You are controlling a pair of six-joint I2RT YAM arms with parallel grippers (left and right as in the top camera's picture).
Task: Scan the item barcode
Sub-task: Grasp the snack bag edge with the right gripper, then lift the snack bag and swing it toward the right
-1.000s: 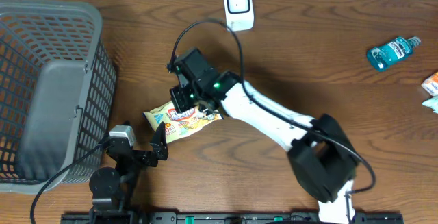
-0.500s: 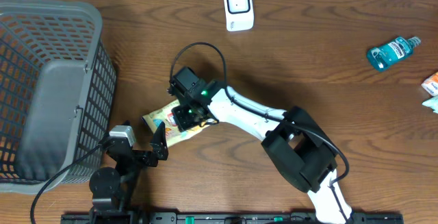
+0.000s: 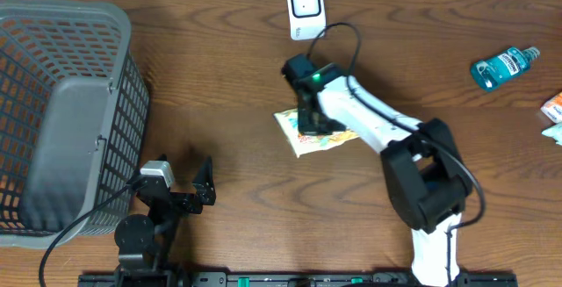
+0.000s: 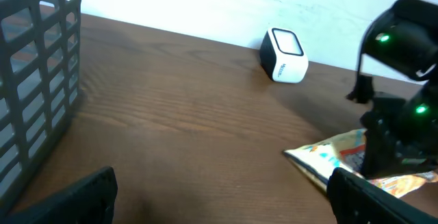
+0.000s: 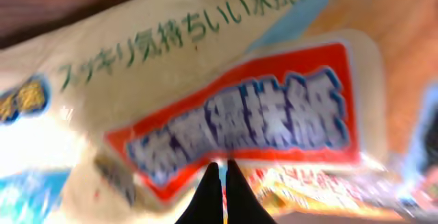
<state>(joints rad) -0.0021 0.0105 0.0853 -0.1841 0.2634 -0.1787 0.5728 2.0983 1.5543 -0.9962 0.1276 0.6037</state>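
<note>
The right gripper's fingers (image 5: 209,195) are pressing together, pinching the thin packet (image 5: 205,80), whose red label and printed lettering are filling the right wrist view. From overhead, the right gripper (image 3: 308,125) is reaching down onto the packet (image 3: 301,139) near the middle of the table (image 3: 219,76). The packet is sticking out from under the gripper toward 8 o'clock and 4 o'clock. In the left wrist view the packet (image 4: 328,157) is showing a pale tilted edge beside the dark gripper body. Whether it is resting on the wood or hanging just above it I cannot tell.

The scanner (image 3: 306,8) is standing at 12 o'clock from the packet, well apart from it, near the table's far edge. In the left wrist view its (image 4: 284,55) white face is turning toward the camera. No barcode is readable on the packet in any view.

The left gripper (image 3: 204,189) is sitting at 8 o'clock from the packet, near the front edge, with its fingers (image 4: 79,195) standing wide apart and holding nothing.

The basket (image 3: 132,111) is lying at 9 o'clock, filling the table's left end. A blue bottle (image 3: 503,65) is lying at 2 o'clock from the packet, and a box (image 3: 553,107) is showing at the right edge, at 3 o'clock.
</note>
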